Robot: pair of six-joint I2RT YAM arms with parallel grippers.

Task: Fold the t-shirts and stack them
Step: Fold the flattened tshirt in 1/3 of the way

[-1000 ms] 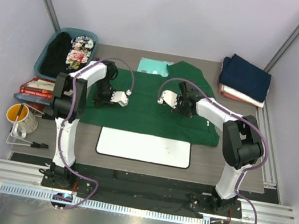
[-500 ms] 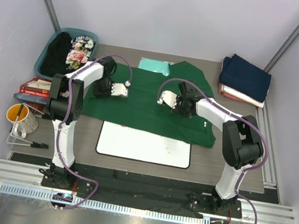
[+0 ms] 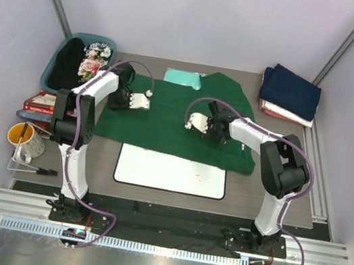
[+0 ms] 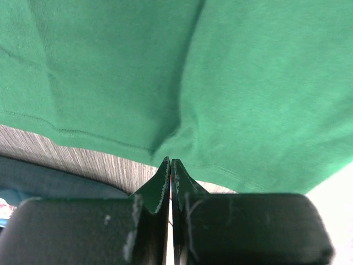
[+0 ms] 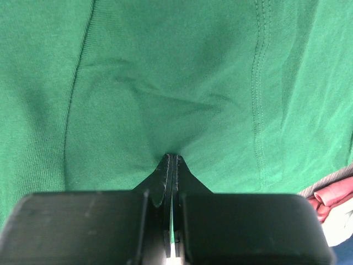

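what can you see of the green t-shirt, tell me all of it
The green t-shirt is plain dark green knit cloth with stitched hems and seams, spread mostly flat on the table, one part jutting toward the far edge. The left gripper pinches it at a hem near its left edge and the right gripper pinches it well right of its middle, puckering the cloth at both.

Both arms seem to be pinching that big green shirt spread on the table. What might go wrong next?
1. Each pair of jaws is shut on only a small pucker of the dark green cloth t-shirt, so the cloth may slip free when pulled.
2. The flat teal plastic board lies against the shirt's far edge, so the moving cloth might drag it along.
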